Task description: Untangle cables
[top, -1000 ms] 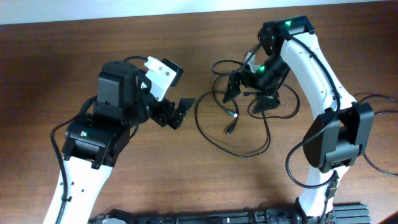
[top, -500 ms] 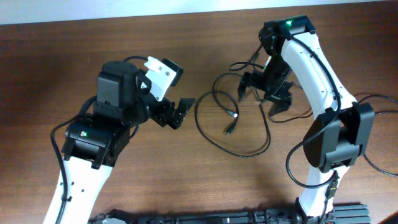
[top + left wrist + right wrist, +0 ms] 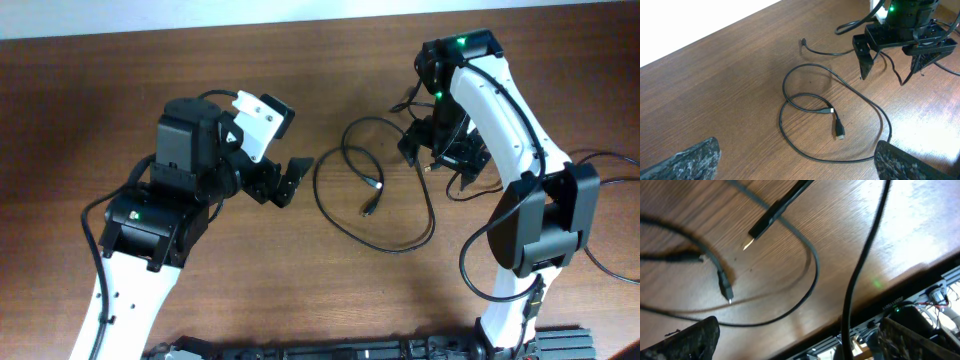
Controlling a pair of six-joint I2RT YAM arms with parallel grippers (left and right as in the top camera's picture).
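Left gripper [image 3: 283,182]: I'm hovering it wide, empty, left of the cables [image 3: 372,195].
Right gripper [image 3: 441,160]: hanging wide, empty, above their right strands.

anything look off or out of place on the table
Nothing spilled or damaged. The cables lie in loose loops that cross each other, and a few strands bunch by the open right end effector.

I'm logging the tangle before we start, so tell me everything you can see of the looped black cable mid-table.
The looped cable is thin, black and flexible, seemingly rubber-coated. It lies flat on the wooden table, curling into a small loop that crosses itself, then a wider sweep. A black plug and a pale-tipped plug lie close together inside the sweep. Nothing grips it.
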